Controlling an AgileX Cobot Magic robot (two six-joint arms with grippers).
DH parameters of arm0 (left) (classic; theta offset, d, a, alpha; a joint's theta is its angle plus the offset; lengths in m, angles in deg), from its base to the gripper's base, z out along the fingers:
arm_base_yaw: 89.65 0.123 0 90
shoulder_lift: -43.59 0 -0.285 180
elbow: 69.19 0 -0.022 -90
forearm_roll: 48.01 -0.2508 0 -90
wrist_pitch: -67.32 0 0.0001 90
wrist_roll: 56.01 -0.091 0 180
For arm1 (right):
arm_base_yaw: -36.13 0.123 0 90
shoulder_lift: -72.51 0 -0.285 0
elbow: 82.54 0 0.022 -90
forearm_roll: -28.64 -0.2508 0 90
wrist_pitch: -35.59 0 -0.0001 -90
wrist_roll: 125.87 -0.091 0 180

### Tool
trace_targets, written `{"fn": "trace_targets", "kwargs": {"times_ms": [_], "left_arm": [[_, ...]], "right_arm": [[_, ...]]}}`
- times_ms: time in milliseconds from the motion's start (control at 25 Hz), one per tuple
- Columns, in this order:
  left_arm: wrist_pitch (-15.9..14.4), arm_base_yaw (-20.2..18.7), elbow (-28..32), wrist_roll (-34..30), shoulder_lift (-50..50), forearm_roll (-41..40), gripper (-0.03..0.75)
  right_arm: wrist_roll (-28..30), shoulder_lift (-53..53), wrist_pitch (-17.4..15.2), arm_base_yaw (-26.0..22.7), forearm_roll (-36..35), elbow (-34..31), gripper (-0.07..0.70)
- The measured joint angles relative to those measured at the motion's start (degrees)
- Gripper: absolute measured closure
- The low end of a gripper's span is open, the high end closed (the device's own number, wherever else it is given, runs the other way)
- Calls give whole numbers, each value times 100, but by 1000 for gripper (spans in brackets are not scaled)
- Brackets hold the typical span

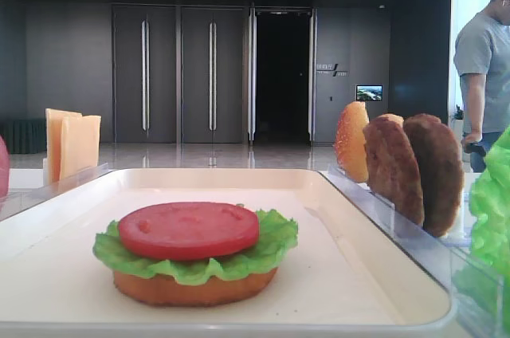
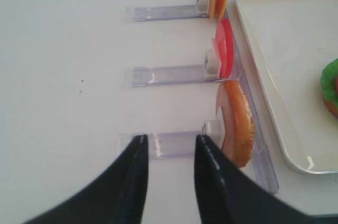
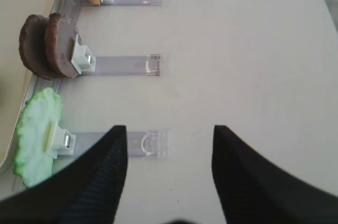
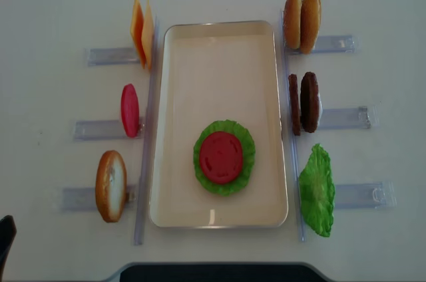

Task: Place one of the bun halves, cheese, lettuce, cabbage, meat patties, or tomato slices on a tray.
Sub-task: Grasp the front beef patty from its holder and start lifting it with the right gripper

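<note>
On the cream tray (image 4: 219, 76) a tomato slice (image 4: 221, 156) lies on lettuce (image 4: 247, 162), with a flat bun half (image 1: 191, 290) underneath. Standing in the racks to its right are two bun halves (image 4: 301, 20), two meat patties (image 4: 304, 102) and a lettuce leaf (image 4: 317, 191). Cheese (image 4: 141, 32), a tomato slice (image 4: 129, 110) and a bun half (image 4: 110, 185) stand on the left. My right gripper (image 3: 169, 129) is open and empty above the table, right of the lettuce leaf (image 3: 34, 137). My left gripper (image 2: 170, 138) is open and empty, left of the bun half (image 2: 236, 123).
Clear slotted racks (image 4: 353, 195) stick out sideways from both long sides of the tray. A person (image 1: 486, 67) stands behind the table at the right in the high exterior view.
</note>
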Motion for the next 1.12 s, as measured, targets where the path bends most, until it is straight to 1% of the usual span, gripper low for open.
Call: {"fn": "trace_targets", "kwargs": {"times_ms": [120, 240, 480, 640, 800, 920, 1120], "left_arm": [[0, 0, 0, 0, 0, 0, 484], [0, 0, 0, 0, 0, -1, 486], [0, 0, 0, 4, 0, -13, 493], [0, 0, 0, 4, 0, -18, 495], [0, 0, 0, 4, 0, -29, 496], [0, 0, 0, 4, 0, -44, 496], [0, 0, 0, 4, 0, -44, 496]], "right_arm": [[0, -792, -85, 0, -13, 330, 251], [0, -1670, -249, 0, -27, 696, 251], [-5, -3464, -323, 0, -27, 1534, 248], [-5, -4304, -387, 0, -32, 2131, 248], [-5, -4984, -469, 0, -32, 2613, 248], [1, -5330, -481, 0, -32, 2843, 248], [1, -5504, -482, 0, -32, 2957, 248]]}}
